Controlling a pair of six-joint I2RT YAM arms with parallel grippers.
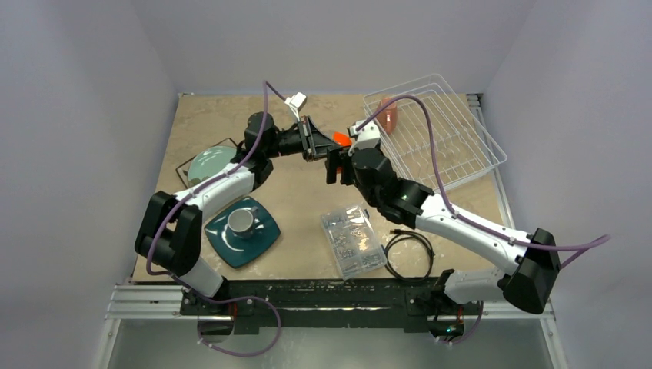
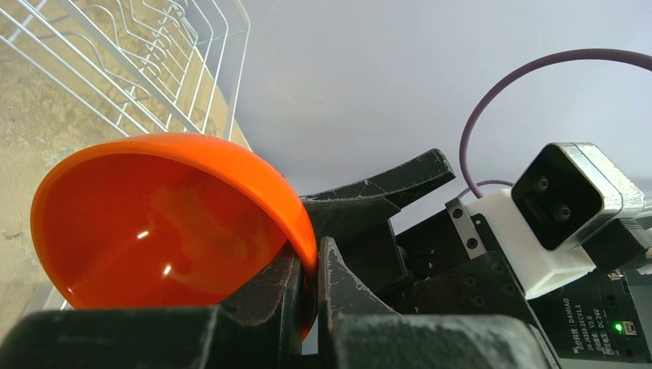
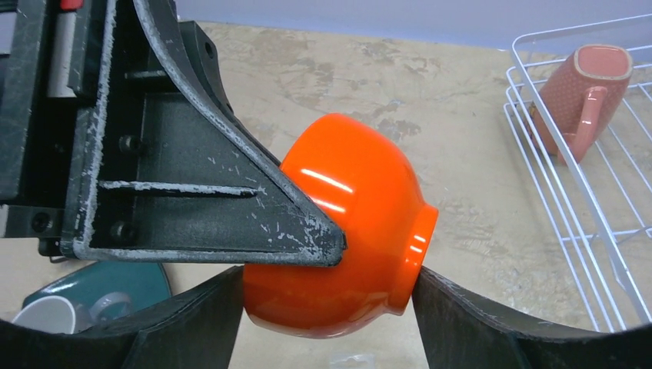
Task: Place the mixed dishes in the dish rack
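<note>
The left end effector [image 2: 307, 269] is clamped tight on the rim of the orange bowl [image 3: 354, 192], holding it on its side over the tabletop [image 1: 300, 200] at the upper centre of the top view. The right end effector [image 3: 327, 280] stands wide, its fingers flanking the bowl; whether they touch it I cannot tell. At the upper right, the dish rack [image 1: 469, 131] holds the pink cup [image 3: 580, 100]. At the lower left, the small grey mug [image 1: 244, 221] sits on the dark teal square plate [image 1: 257, 246].
</note>
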